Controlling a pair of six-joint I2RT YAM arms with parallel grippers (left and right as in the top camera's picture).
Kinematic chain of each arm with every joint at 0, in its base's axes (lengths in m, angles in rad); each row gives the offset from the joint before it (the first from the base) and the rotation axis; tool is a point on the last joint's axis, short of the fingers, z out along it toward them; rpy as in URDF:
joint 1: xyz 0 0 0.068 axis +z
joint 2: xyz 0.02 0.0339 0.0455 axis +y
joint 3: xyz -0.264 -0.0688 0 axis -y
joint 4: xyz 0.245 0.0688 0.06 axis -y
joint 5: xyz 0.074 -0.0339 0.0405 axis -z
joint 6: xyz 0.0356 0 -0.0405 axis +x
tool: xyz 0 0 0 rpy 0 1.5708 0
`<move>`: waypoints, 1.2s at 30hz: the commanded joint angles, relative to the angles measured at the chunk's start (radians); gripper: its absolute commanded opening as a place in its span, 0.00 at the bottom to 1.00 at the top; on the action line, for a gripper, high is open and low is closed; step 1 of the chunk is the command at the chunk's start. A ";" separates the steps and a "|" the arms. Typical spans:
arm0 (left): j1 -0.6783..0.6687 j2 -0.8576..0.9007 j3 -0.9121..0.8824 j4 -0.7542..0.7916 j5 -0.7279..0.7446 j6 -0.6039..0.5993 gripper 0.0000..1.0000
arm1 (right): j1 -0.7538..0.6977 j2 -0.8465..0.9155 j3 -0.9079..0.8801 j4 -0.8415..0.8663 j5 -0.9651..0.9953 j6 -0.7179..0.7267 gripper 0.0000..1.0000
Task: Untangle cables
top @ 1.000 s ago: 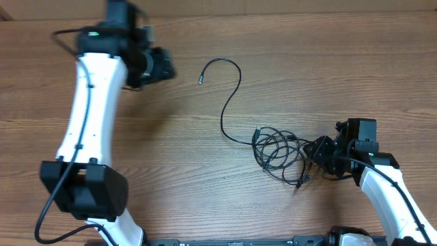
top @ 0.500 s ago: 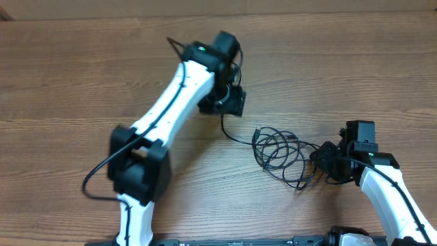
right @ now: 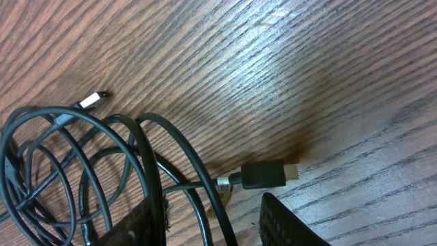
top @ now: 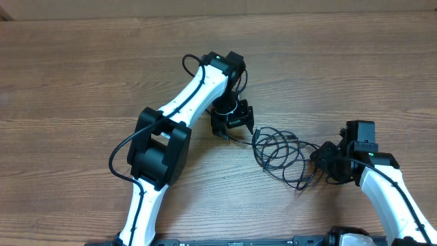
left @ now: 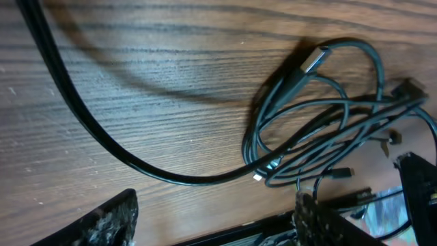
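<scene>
While poised wide and empty with left gripper [top: 232,126] at the cables' [top: 280,154] 10 o'clock, right gripper [top: 319,161] half-open astride strands at 3 o'clock: separating step. Next, pinch the loose strand [left: 102,147], pull toward 10 o'clock.

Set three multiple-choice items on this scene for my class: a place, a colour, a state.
1. Where do the cables lie? A. between the grippers B. left of both C. right of both
2. What colour are they? A. white B. black C. red
3. The left gripper is: A. shut on a plug B. open C. shut, empty
Key: 1 A, they sit between the left gripper and the right gripper. 2 B, every cord is black. 3 B, its fingers stand wide apart in the wrist view.
</scene>
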 commanded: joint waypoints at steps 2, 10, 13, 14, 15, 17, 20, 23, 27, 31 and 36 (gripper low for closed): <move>-0.040 0.015 -0.012 0.004 -0.079 -0.203 0.73 | -0.002 0.002 0.008 0.003 0.010 -0.001 0.42; -0.099 0.016 -0.013 0.010 -0.198 -0.395 0.78 | -0.002 0.002 0.008 0.002 0.010 0.000 0.42; -0.113 0.016 -0.013 0.026 -0.291 -0.453 0.78 | -0.002 0.002 0.008 0.002 0.010 -0.001 0.42; -0.115 0.016 -0.014 0.031 -0.315 -0.474 0.77 | -0.002 0.002 0.008 0.002 0.010 -0.001 0.42; -0.116 0.016 -0.015 0.036 -0.327 -0.498 0.78 | -0.002 0.002 0.008 0.000 0.010 -0.001 0.42; -0.116 0.016 -0.025 0.054 -0.334 -0.509 0.76 | -0.002 0.002 0.008 0.000 0.010 0.000 0.42; -0.117 0.016 -0.046 0.075 -0.341 -0.509 0.75 | -0.002 0.002 0.008 0.000 0.010 -0.001 0.42; -0.117 0.016 -0.074 0.096 -0.336 -0.509 0.71 | -0.002 0.002 0.008 0.000 0.010 -0.001 0.42; -0.121 0.016 -0.099 0.106 -0.313 -0.507 0.54 | -0.002 0.002 0.008 0.000 0.010 0.000 0.42; -0.126 0.016 -0.099 0.106 -0.334 -0.488 0.25 | -0.002 0.002 0.008 -0.001 0.010 -0.001 0.41; -0.084 0.006 -0.095 0.105 -0.358 -0.412 0.04 | -0.002 0.002 0.008 -0.008 0.011 -0.002 0.42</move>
